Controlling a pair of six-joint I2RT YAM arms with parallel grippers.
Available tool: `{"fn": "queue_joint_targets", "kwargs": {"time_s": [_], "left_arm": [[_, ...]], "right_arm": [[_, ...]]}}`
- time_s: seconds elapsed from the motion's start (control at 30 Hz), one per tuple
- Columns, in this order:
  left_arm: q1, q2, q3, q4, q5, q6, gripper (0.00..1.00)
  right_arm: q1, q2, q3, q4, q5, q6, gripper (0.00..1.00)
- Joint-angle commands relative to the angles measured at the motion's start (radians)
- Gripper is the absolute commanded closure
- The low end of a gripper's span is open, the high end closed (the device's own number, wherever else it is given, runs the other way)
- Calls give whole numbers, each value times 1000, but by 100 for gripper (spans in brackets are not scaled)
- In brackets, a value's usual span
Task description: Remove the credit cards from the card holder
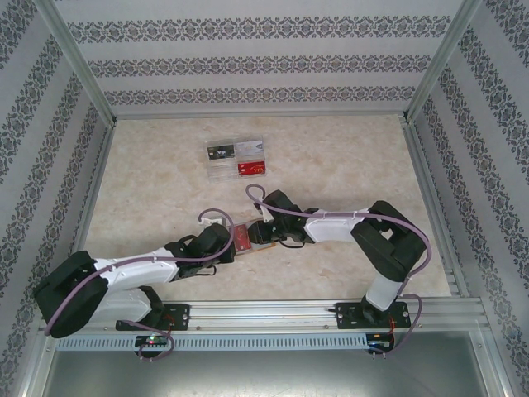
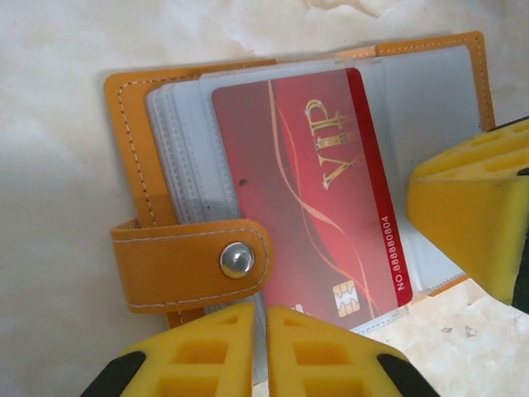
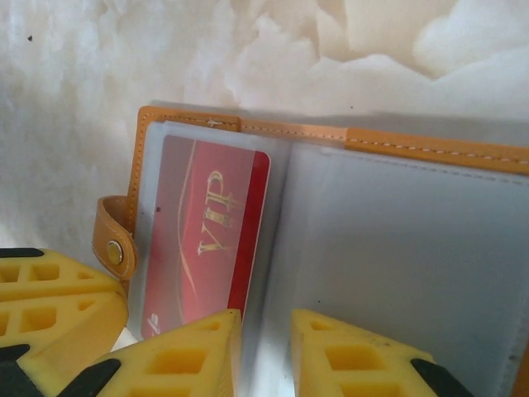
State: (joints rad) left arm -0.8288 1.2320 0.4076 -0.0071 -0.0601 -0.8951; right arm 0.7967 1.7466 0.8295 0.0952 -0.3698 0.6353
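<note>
Card holder [image 2: 132, 157] lies open on the bench [image 1: 347, 182], toward its near side, between the left pincer [image 2: 260, 331] and the right pincer [image 3: 264, 331]. From above we see it as a small patch of orange and red wedged between the two arm tips. That view also gives us what the wrist cameras miss: a cluster of cards [image 1: 235, 159] in a clear plastic case farther back on the bench, well apart from the holder.

The left wrist view gives us the fine detail. A red card [image 2: 314, 190] marked VIP in gold sits among the clear sleeves [image 2: 178, 157]. An orange strap [image 2: 182, 265] with a metal snap [image 2: 236, 260] reaches in from the cover's edge, just beside the card. The left pincer is closed to a thin slit on the holder's near edge, next to that strap. Whether the slit holds sleeve alone or the card's corner too, we cannot tell. One of the right pincer's yellow fingers [image 2: 467, 223] rests on the right-hand page [image 3: 397, 248].

The right wrist view shows us that page at full width. The right pincer stands narrow, its jaws slightly open at the page's near edge, with the left pincer's fingers [image 3: 50, 306] pressed together at the lower left.
</note>
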Motion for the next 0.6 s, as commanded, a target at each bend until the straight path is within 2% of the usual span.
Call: {"fn": "queue_joint_targets", "kwargs": {"time_s": [0.0, 0.27, 0.43, 0.57], "left_arm": [[11, 19, -8, 44, 9, -1, 87], [13, 33, 0, 47, 17, -1, 88], [13, 33, 7, 39, 14, 0, 88], [12, 34, 10, 27, 14, 1, 88]], "right_arm": [[11, 27, 32, 19, -30, 21, 77], [17, 56, 46, 27, -53, 27, 79], [19, 60, 45, 29, -50, 29, 87], [19, 53, 40, 36, -56, 32, 84]]}}
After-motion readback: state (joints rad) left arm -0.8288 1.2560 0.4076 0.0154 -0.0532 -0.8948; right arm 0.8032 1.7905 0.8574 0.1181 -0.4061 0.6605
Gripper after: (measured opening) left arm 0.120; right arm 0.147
